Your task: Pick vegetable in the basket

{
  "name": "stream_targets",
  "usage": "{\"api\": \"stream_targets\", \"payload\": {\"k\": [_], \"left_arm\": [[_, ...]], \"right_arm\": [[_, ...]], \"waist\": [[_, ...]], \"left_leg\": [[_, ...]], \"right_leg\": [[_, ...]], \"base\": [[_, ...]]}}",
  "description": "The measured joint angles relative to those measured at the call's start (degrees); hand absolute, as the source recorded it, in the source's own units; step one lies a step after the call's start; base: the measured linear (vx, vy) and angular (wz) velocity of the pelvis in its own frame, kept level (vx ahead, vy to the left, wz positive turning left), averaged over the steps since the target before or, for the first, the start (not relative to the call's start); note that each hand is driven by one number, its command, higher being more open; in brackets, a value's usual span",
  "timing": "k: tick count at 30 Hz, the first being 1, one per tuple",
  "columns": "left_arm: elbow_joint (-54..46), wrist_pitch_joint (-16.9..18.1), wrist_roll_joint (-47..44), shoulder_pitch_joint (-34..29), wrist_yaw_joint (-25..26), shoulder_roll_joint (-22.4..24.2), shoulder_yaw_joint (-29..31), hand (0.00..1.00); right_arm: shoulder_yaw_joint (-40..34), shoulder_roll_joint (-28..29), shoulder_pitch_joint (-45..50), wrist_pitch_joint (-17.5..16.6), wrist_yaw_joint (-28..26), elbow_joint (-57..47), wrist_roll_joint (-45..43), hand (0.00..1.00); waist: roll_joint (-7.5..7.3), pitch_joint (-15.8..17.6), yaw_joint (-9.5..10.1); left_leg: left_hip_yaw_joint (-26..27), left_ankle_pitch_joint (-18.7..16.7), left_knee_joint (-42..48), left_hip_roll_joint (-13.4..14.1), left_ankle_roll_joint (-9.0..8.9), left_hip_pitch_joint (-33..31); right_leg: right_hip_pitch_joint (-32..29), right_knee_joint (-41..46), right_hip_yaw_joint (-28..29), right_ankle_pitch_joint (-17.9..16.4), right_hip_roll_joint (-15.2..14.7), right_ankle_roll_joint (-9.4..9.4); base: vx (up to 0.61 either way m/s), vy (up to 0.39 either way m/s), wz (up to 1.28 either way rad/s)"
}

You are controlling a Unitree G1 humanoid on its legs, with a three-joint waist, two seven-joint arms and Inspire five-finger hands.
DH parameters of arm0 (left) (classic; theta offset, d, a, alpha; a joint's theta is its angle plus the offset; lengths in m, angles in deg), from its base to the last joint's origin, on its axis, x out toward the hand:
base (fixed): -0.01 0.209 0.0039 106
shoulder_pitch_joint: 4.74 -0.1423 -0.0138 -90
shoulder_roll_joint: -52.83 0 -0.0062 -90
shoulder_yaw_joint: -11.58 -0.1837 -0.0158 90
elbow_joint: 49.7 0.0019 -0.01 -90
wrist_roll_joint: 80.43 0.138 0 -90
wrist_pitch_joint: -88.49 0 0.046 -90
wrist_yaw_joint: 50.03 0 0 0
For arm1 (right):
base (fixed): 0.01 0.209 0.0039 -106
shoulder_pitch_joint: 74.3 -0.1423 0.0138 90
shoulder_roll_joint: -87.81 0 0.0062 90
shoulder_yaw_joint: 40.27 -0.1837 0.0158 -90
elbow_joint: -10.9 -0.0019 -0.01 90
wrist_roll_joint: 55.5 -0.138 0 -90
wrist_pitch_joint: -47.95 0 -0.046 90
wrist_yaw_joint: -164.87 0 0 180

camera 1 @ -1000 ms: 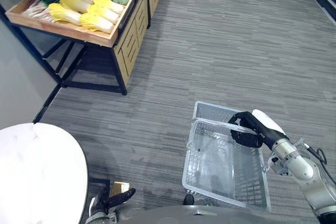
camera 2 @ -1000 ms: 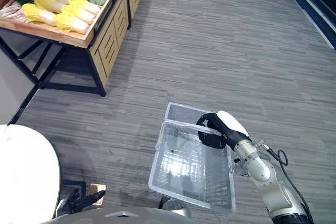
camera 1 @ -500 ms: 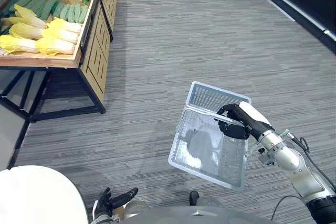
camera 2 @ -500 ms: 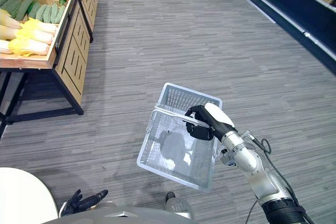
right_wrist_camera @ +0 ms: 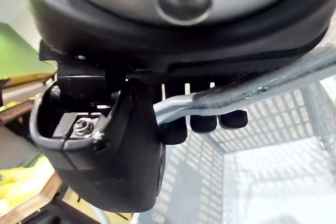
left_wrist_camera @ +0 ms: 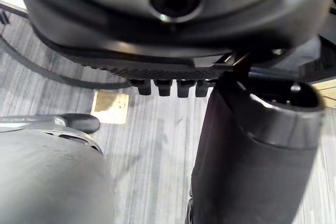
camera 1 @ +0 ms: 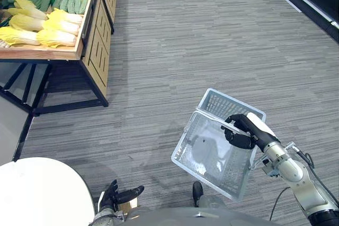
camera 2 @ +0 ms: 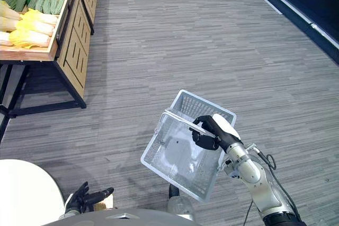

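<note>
The whole view had swung since a second earlier, so I read that as my whole body turning, not the things moving. The vegetable stand [camera 1: 79, 51] sat in the upper left of the frame in each picture, but a second earlier it showed at a slant, and now I saw it squarer on. The white table [camera 1: 37, 194] in the lower left showed more than half a second earlier and less than a second earlier.

What did not change was my grip. My right hand [camera 1: 241, 132] was clamped on the basket's handle [right_wrist_camera: 252, 93], fingers [right_wrist_camera: 205, 123] curled over the wire, as in both earlier pictures. The basket [camera 1: 212, 101] hung in the lower right of the frame, tilted and empty, a little lower in the frame than half a second earlier.

My left hand [camera 1: 121, 196] showed at the bottom edge, left of centre, fingers loose and holding nothing, much as before.

The vegetables were all on the stand: pale yellow cabbages [camera 1: 37, 27] at the near end and green cucumbers [camera 1: 71, 1] behind them, well apart from the basket. By my judgement, nothing had been picked yet; I had only been lining up on the stand and had to close in before my free hand could reach.
</note>
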Motion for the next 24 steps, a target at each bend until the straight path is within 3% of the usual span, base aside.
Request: {"api": "stream_targets", "payload": {"k": [4, 10, 16, 19, 24], "left_arm": [[1.2, 0.0, 0.2, -0.6, -0.1, -0.2, 0.9, 1.0], [2.3, -0.2, 2.2, -1.8, -0.2, -0.1, 1.3, 1.0], [2.0, -0.1, 2.0, -1.8, -0.3, 0.1, 2.2, 1.0], [1.6, -0.1, 1.8, -1.9, -0.3, 0.3, 2.6, 1.0], [0.6, -0.2, 1.2, -2.8, -0.4, 0.3, 4.5, 1.0]], "right_arm": [[0.2, 0.4, 0.0, 0.0, 0.0, 0.0, -0.1, 0.0], [0.7, 0.7, 0.0, 0.0, -0.7, 1.7, -2.3, 0.0], [2.4, 0.7, -1.4, 0.2, -1.3, 3.4, -2.3, 0.0], [3.7, 0.7, -1.7, 1.0, -1.3, 3.8, -2.3, 0.0], [3.9, 1.6, -1.8, 1.3, -1.1, 3.7, -2.1, 0.0]], "waist": [[-0.52, -0.3, 0.11], [-0.73, -0.6, 0.18], [-0.84, -0.7, 1.16], [-0.85, -0.6, 1.52], [-2.43, 0.4, 1.48]], "left_leg": [[-0.1, -0.7, 0.2, -0.7, -1.03, -0.3], [0.0, -1.0, 0.2, -0.7, -0.99, -0.4], [1.5, -2.2, 1.6, -0.8, 0.58, 0.1], [1.3, -5.1, 5.8, -0.6, 1.16, 0.2], [-0.4, -12.6, 16.3, -2.1, 2.04, 0.0]], "right_leg": [[0.1, -0.8, 0.2, 0.9, -0.8, 0.49], [0.1, -1.4, 0.4, 1.1, -0.7, 0.64], [0.1, -1.2, 1.7, 1.1, -0.5, 0.62], [-0.1, 3.6, 1.9, -1.9, -0.6, 0.46], [-3.4, 21.7, 2.3, -11.3, -3.4, 0.95]], "base": [[-0.09, 0.03, -0.03], [0.01, 0.008, -0.01], [0.04, 0.029, -0.14], [0.01, 0.051, 0.01], [-0.04, 0.072, 0.15]]}}
